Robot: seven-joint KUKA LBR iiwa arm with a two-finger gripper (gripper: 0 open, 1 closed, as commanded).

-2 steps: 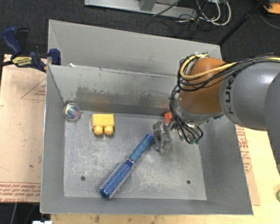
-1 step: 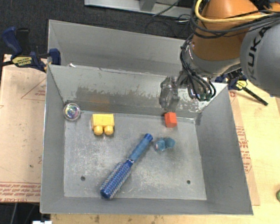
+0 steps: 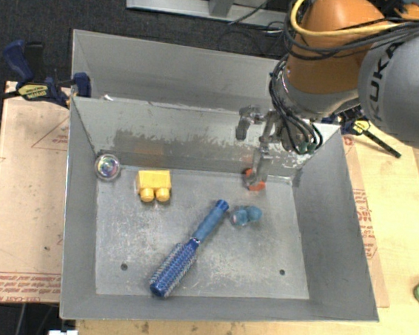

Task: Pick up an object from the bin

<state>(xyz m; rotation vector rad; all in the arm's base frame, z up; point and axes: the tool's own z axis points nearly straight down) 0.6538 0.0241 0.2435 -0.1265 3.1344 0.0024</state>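
- The gripper [image 3: 256,174] hangs low by the back wall of the grey metal bin [image 3: 198,136]; whether it is open or closed cannot be told.
- A small blue lumpy thing [image 3: 246,217] lies just in front of it, close to the handle of a blue bristled hairbrush [image 3: 184,251].
- A yellow plastic block [image 3: 153,185] sits well apart.

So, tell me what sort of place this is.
Likely a robotics lab's grasping test cell: a KUKA arm reaches over a grey metal bin holding loose odds, such as a blue brush and a yellow block.

Arm [image 3: 401,79] in from right, pincer [image 3: 256,174] pointing down, apparently low
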